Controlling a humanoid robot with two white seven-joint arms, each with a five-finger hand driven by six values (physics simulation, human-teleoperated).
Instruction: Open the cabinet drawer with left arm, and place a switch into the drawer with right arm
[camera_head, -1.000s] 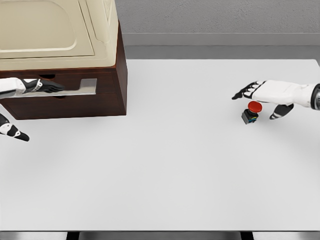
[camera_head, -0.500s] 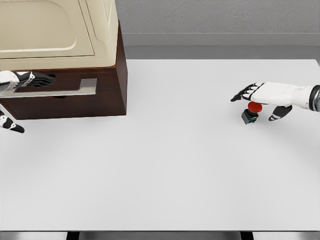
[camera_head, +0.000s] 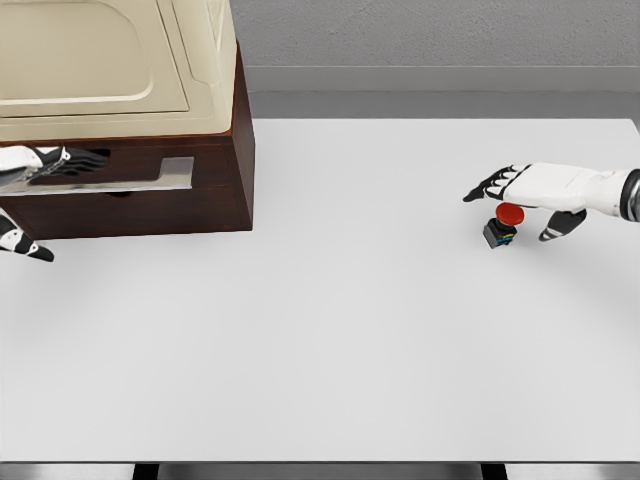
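The switch (camera_head: 501, 227), a small black box with a red mushroom button, stands on the white table (camera_head: 330, 330) at the right. My right hand (camera_head: 518, 192) hovers just over it, fingers spread toward the left and thumb hanging to the switch's right, not closed on it. The dark wooden cabinet (camera_head: 215, 190) sits at the back left with a silver handle (camera_head: 130, 175) across its drawer front. My left hand (camera_head: 50, 168) shows at the left edge, fingers laid out along the handle's upper left end and thumb lower down in front of the cabinet. The drawer looks closed.
A cream-coloured appliance (camera_head: 110, 60) rests on top of the cabinet. A grey wall runs behind the table's far edge. The table's front edge lies along the bottom of the view.
My left hand has slid left along the drawer front, from mid-handle to its left end. My right hand stays over the switch with only a slight shift.
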